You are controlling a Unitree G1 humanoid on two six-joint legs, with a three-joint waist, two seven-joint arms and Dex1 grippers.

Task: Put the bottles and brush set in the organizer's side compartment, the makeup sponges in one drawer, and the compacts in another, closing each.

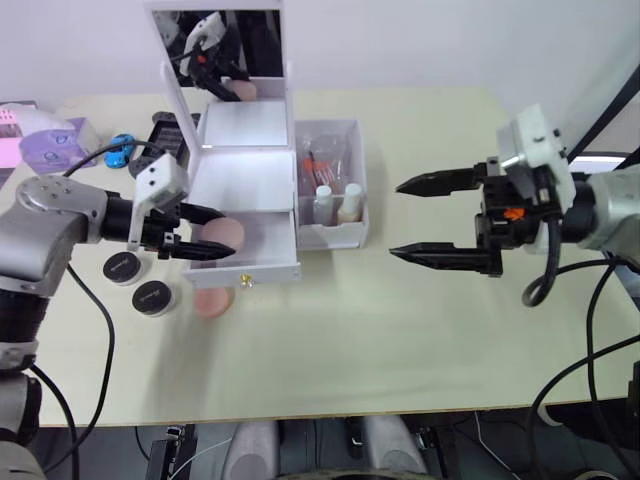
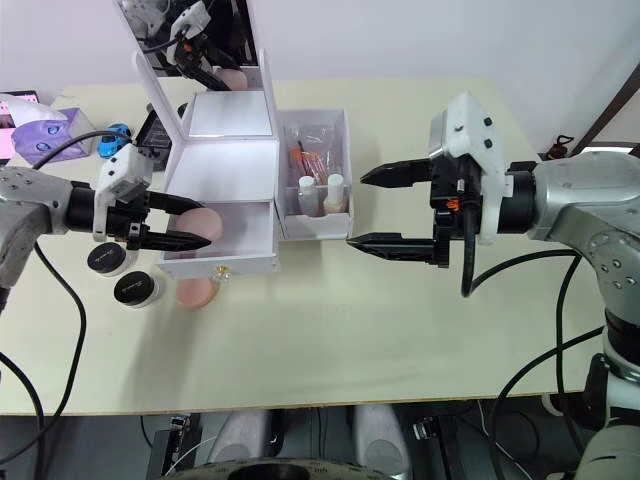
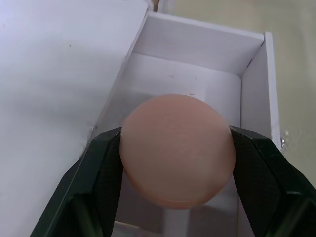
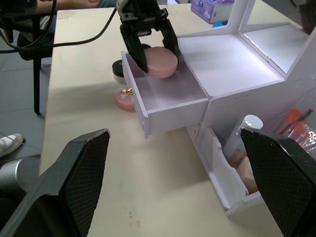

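Pink makeup sponge (image 3: 177, 149) gripped in left tool (image 1: 203, 234) over open drawer (image 1: 262, 250); second sponge (image 1: 213, 301) on table (image 1: 400, 340); right tool (image 1: 440, 220) open, empty.

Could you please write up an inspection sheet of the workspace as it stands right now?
Surface: pale table.
Job's things: organizer with lower drawer open; bottles and brush set in the side compartment; second makeup sponge on the table; two compacts beside it.
Clutter: purple-and-white box, blue item.
Grippers: left gripper holds a makeup sponge over the drawer; right gripper open, empty, off to the side.
Cables: black cables trail off both arms.
Surroundings: white wall; a person's shoe on the floor.
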